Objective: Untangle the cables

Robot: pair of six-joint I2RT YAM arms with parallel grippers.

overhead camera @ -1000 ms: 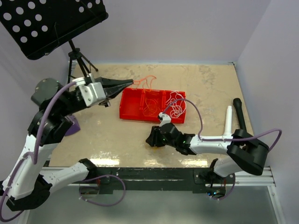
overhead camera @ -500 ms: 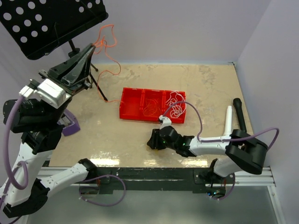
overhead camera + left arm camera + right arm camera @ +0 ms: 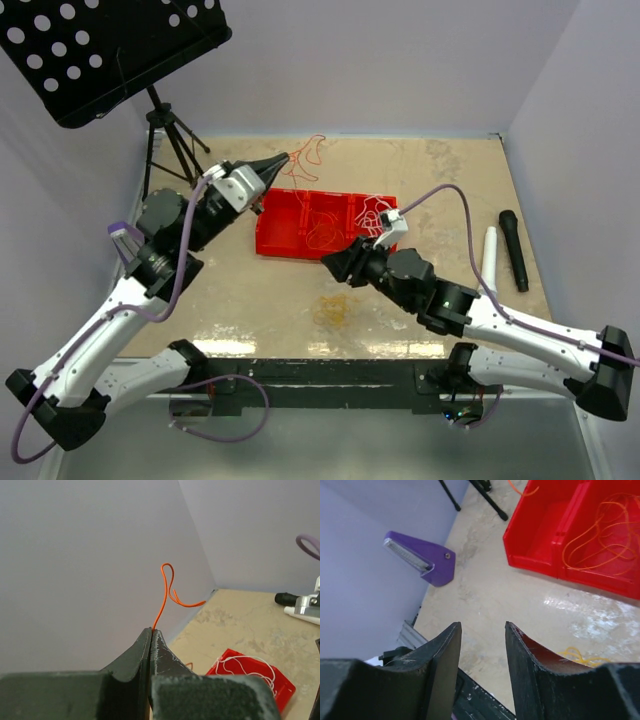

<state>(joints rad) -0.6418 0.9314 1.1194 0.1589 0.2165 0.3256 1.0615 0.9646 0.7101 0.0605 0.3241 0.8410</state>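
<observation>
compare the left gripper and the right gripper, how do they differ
The left gripper is shut, pinching the orange cable; the right gripper is open and holds nothing. The left gripper is raised by the red tray's far left corner; the right gripper hovers over the table on the tray's near side. Both have dark tapered fingers.

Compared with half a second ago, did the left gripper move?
Yes. The left gripper swung from beside the music stand down toward the red tray's far left corner, shut on the orange cable.
</observation>
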